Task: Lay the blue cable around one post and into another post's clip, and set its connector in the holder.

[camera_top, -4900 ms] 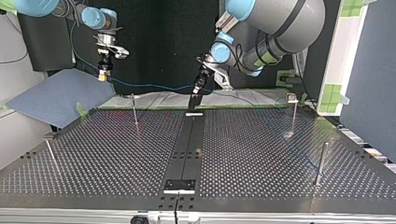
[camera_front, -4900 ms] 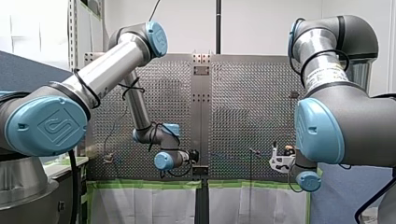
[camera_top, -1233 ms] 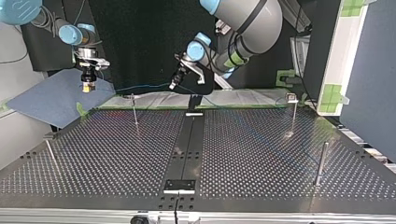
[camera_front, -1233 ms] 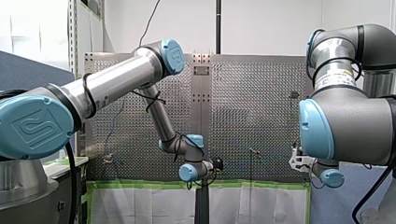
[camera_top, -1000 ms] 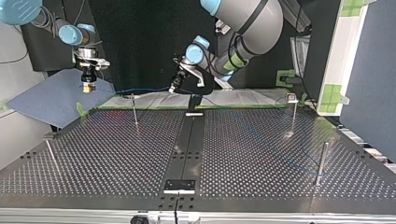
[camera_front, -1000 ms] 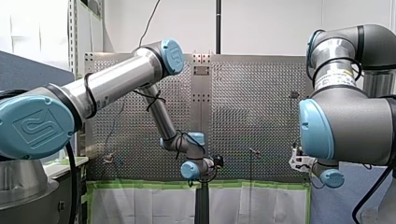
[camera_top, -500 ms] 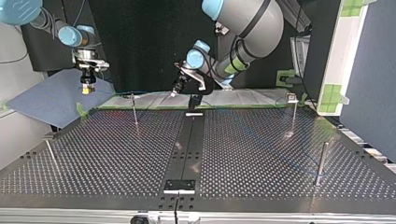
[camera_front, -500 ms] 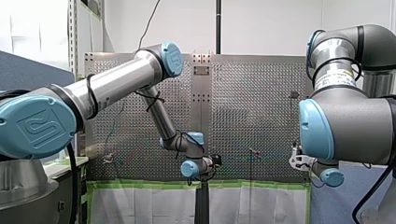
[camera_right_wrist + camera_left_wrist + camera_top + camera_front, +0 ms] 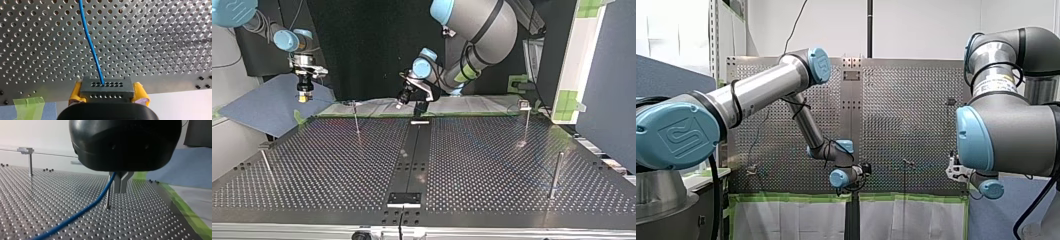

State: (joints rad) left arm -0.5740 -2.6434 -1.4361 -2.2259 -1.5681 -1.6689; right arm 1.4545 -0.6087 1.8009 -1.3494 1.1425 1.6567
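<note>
Two holds on one blue cable (image 9: 91,47), read across the top view.
At the left, note the right gripper (image 9: 303,95), its yellow-padded fingers (image 9: 75,93) clamped on the flat, dark, hole-patterned connector (image 9: 106,88), held beyond the far edge of the table (image 9: 487,160) and not yet set down. From it the thin, smooth cable runs toward a slim metal post (image 9: 356,117) standing on the perforated plate. At the centre, the left gripper (image 9: 400,103) has its bare metal fingers (image 9: 120,185) closed on the cable; you can judge this grip is meant to steer the run around that post, which stands ahead of them.
</note>
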